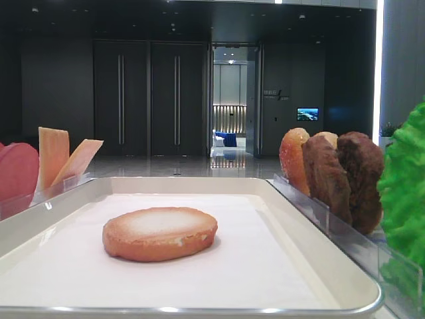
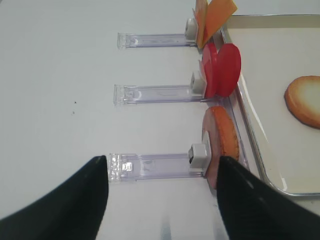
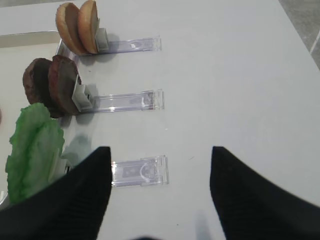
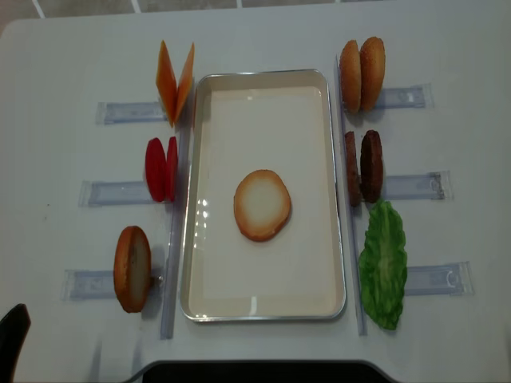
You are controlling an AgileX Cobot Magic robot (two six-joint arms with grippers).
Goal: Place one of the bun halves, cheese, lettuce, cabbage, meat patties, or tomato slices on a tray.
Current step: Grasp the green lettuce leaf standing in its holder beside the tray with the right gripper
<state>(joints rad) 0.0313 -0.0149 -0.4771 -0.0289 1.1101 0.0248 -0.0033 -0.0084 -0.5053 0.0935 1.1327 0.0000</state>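
One bun half (image 4: 262, 204) lies flat, pale face up, in the middle of the cream tray (image 4: 263, 120). More bun halves stand in racks at the far right (image 4: 362, 73) and near left (image 4: 132, 268). Cheese (image 4: 174, 81) and tomato slices (image 4: 161, 169) stand left of the tray. Meat patties (image 4: 363, 166) and lettuce (image 4: 383, 263) are on its right. Cabbage is out of view. My right gripper (image 3: 160, 150) hangs open and empty short of the lettuce's clear rack (image 3: 139, 171). My left gripper (image 2: 162, 159) is open and empty short of the near-left bun's rack (image 2: 155, 166).
Clear plastic racks (image 4: 120, 112) stick out from both long sides of the tray on the white table (image 4: 64, 56). A dark shape (image 4: 12, 335) shows at the near left corner, and a dark edge (image 4: 255, 371) runs along the table's front.
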